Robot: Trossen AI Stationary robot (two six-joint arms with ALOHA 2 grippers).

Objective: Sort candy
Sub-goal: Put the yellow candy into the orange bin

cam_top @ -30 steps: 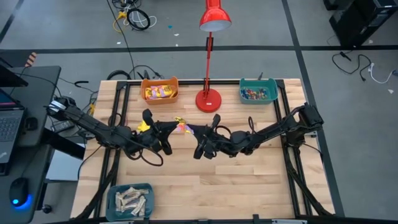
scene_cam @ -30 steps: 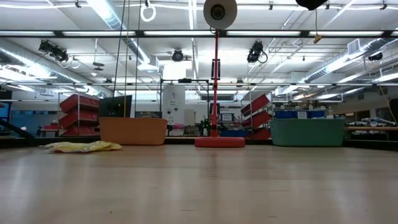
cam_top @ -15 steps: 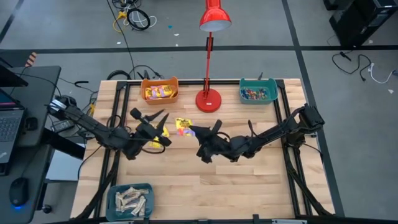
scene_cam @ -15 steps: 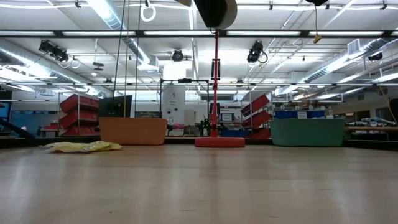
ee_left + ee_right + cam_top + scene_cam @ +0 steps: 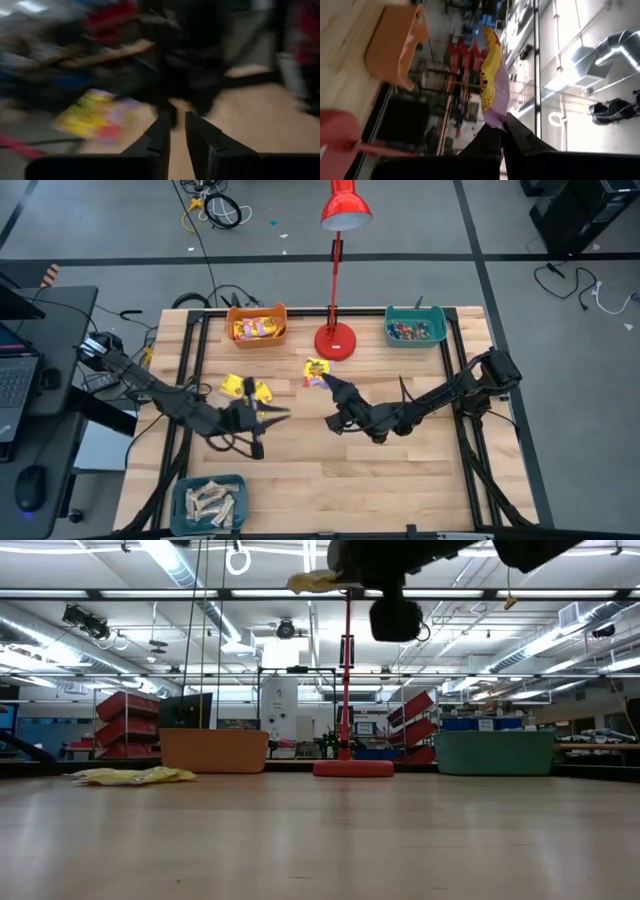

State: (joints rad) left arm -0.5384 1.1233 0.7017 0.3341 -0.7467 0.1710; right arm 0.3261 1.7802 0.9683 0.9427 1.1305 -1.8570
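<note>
Table (image 5: pixel 400 480): pale wooden top, with both dark arms reaching in toward its middle.
Red lamp (image 5: pixel 336 340): its base stands at the far edge, between the two far bins.
Orange bin (image 5: pixel 257 326): far left of the lamp, with yellow packets inside.
Teal bin (image 5: pixel 416 328): far right of the lamp, holding small mixed-colour pieces.
Near bin (image 5: pixel 210 502): at the near left corner, filled with pale beige bars.
Right gripper (image 5: pixel 328 383): raised above the table near the lamp base, fingers pinched tight on a yellow and purple candy packet (image 5: pixel 492 85) by one end; the rest sticks out free.
Left gripper (image 5: pixel 282 413): left of centre, holding nothing; fingers (image 5: pixel 161 135) only a narrow gap apart.
Loose yellow packets (image 5: pixel 243 388): lying on the table, behind the left gripper and nearer than the orange bin.
</note>
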